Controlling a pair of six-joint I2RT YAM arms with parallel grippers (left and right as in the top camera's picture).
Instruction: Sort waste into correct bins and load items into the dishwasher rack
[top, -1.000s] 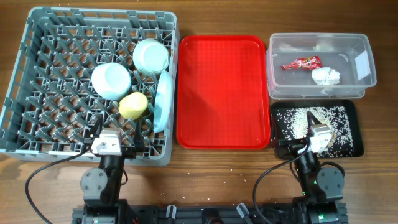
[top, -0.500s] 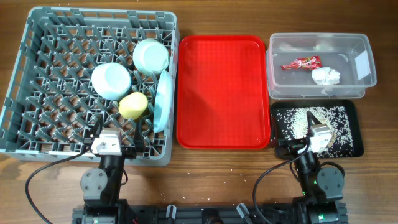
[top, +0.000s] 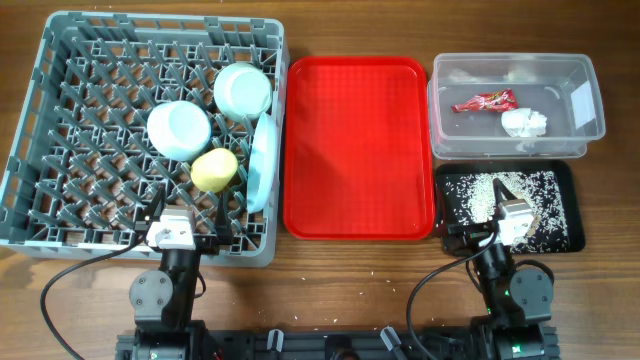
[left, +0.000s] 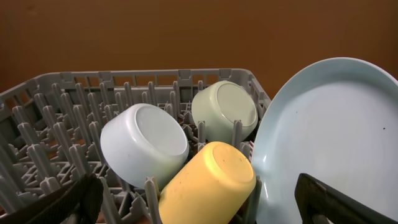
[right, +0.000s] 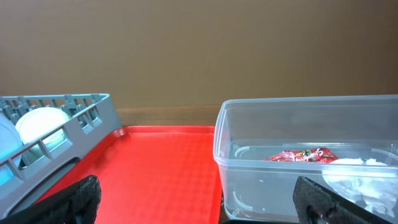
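The grey dishwasher rack (top: 160, 22) at the left holds a pale blue bowl (top: 179, 129), a pale green bowl (top: 242, 90), a yellow cup (top: 214, 169) on its side and a light blue plate (top: 263, 160) on edge. The clear tub (top: 590, 100) holds the red wrapper (top: 485, 101) and the white napkin (top: 524, 122). Rice scraps (top: 480, 190) lie in the black tray (top: 572, 200). My left gripper (top: 190, 215) is open at the rack's front edge, facing the cup (left: 208, 183). My right gripper (top: 498, 200) is open over the black tray's front. I cannot make out the fork and spoon.
The red serving tray (top: 358, 150) lies bare between the rack and the bins. No rice grains are scattered on the wooden table (top: 350, 280) in front. In the right wrist view the tub (right: 261, 155) is ahead on the right and the red tray (right: 155, 168) on the left.
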